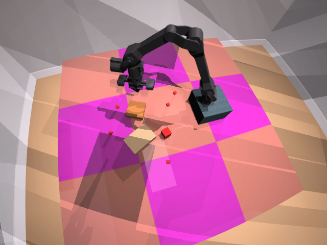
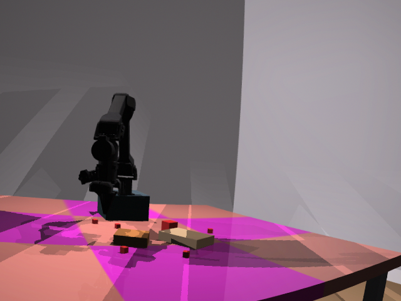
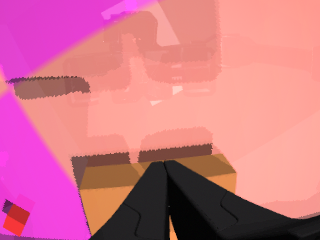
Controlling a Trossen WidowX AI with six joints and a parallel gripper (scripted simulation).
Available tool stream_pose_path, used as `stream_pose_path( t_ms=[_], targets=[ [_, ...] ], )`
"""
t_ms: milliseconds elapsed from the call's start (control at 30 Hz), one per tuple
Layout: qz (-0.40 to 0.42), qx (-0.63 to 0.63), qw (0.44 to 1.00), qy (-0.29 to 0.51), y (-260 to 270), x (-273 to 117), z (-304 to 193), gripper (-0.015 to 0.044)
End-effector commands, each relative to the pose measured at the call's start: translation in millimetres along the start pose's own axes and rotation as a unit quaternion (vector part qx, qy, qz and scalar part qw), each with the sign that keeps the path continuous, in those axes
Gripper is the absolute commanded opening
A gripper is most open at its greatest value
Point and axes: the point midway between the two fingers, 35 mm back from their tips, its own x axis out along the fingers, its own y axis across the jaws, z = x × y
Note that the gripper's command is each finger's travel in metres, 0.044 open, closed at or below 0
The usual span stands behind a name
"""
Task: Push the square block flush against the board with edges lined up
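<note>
The orange-brown square block point(image 1: 135, 108) point(image 2: 131, 237) point(image 3: 115, 210) lies flat on the table. The beige rectangular board point(image 1: 139, 138) point(image 2: 191, 236) lies flat near it and is turned at an angle to it. A small gap shows between the block and the board's nearest corner, and no whole sides touch. My gripper point(image 1: 137, 90) point(image 2: 105, 217) point(image 3: 163, 172) is shut and empty. In the top view its tips are just beyond the block, on the side away from the board. In the wrist view the fingers cover part of the block.
A larger red cube point(image 1: 166, 132) point(image 2: 169, 224) stands beside the board's right corner. Several tiny red cubes are scattered around, one point(image 1: 117, 106) left of the block and one point(image 1: 167, 104) right of it. The arm stands on a blue-grey box point(image 1: 215, 113) point(image 2: 128, 209).
</note>
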Motion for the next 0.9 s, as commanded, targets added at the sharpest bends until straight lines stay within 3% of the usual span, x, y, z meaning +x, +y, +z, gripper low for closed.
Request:
stream_pose_path(
  t_ms=[0, 233, 400, 867],
  targets=[
    [0.001, -0.002, 1.0, 0.0, -0.1, -0.2, 7.1, 0.0],
    [0.0, 0.0, 1.0, -0.001, -0.2, -2.4, 11.9, 0.0],
    [0.001, -0.002, 1.0, 0.0, -0.4, -50.4, 11.9, 0.0],
    [0.001, -0.002, 1.0, 0.0, -0.4, -50.4, 11.9, 0.0]
  ],
)
